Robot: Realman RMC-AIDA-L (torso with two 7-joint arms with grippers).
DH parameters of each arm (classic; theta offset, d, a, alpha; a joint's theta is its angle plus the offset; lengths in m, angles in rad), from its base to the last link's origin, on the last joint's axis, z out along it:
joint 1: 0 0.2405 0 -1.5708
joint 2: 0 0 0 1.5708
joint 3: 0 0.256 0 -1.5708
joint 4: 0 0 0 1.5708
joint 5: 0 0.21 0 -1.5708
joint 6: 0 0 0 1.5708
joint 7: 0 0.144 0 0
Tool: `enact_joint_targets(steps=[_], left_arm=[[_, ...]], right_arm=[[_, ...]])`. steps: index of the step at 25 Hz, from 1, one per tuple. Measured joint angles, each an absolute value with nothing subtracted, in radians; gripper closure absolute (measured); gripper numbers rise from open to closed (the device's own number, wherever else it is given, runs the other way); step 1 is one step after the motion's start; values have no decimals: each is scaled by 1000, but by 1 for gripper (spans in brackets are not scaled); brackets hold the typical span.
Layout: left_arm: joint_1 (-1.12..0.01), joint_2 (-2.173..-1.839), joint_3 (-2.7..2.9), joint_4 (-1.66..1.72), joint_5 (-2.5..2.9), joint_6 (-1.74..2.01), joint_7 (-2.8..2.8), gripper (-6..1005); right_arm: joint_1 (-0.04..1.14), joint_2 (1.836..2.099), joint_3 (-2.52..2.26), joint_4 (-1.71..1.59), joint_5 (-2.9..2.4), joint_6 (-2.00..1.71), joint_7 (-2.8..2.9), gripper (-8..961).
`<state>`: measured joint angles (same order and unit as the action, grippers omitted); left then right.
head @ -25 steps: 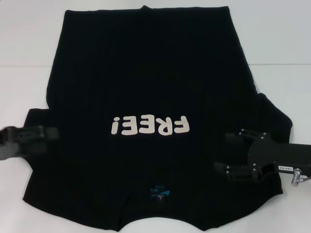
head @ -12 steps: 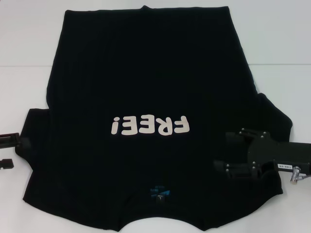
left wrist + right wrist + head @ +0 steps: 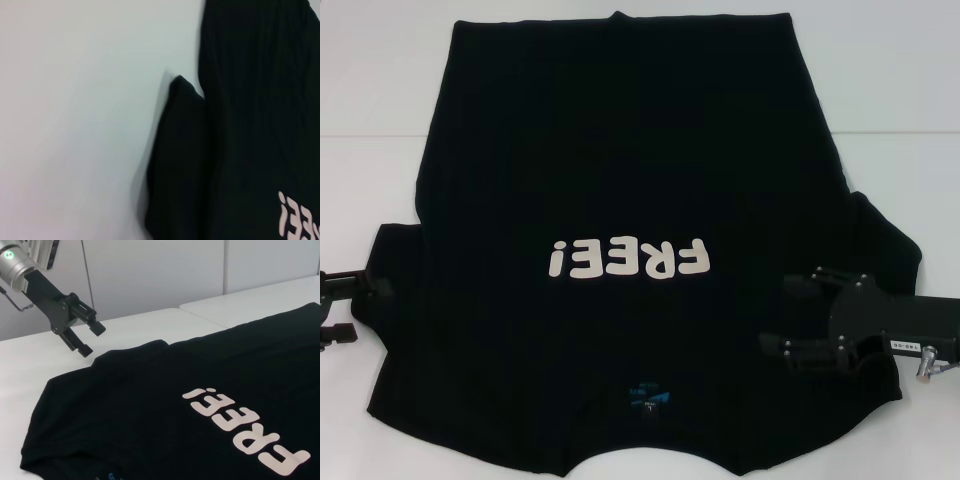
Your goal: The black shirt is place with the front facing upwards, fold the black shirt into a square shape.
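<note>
Black shirt (image 3: 620, 240) lies flat on the white table (image 3: 380, 80), print up, collar toward the robot, nothing folded yet. Left gripper (image 3: 342, 305) sits just off the left sleeve edge, jaws apart and empty, likely lined up to pinch that sleeve. Right gripper (image 3: 800, 315) hovers over the right sleeve, also open, holding nothing.

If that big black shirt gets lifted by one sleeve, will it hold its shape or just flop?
Probably flop: the black shirt lies flat and thin on the white table, its sleeve edge curling softly. It looks light, so a push would likely bunch it rather than slide it whole. Nothing suggests it would roll or break.
</note>
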<state>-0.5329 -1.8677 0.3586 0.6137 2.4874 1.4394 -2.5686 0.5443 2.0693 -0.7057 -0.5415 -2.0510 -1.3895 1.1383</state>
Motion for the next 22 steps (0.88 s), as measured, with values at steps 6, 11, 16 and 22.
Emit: enact_joint_targets(steps=[6, 11, 16, 22], left_arm=[[-537, -1870, 359, 583, 2488, 1390, -2570, 85], [-537, -1874, 359, 575, 2488, 1379, -2566, 85], [-541, -1880, 359, 565, 2486, 1379, -2564, 86], [-556, -1893, 372, 558, 2487, 1372, -2562, 87]], right_arm=[[543, 2069, -706, -541, -2051, -1390, 1138, 11], [543, 2069, -706, -541, -2051, -1390, 1138, 11], [543, 2069, -705, -541, -2051, -1389, 1138, 12], [543, 2069, -705, -541, -2051, -1389, 1138, 12]])
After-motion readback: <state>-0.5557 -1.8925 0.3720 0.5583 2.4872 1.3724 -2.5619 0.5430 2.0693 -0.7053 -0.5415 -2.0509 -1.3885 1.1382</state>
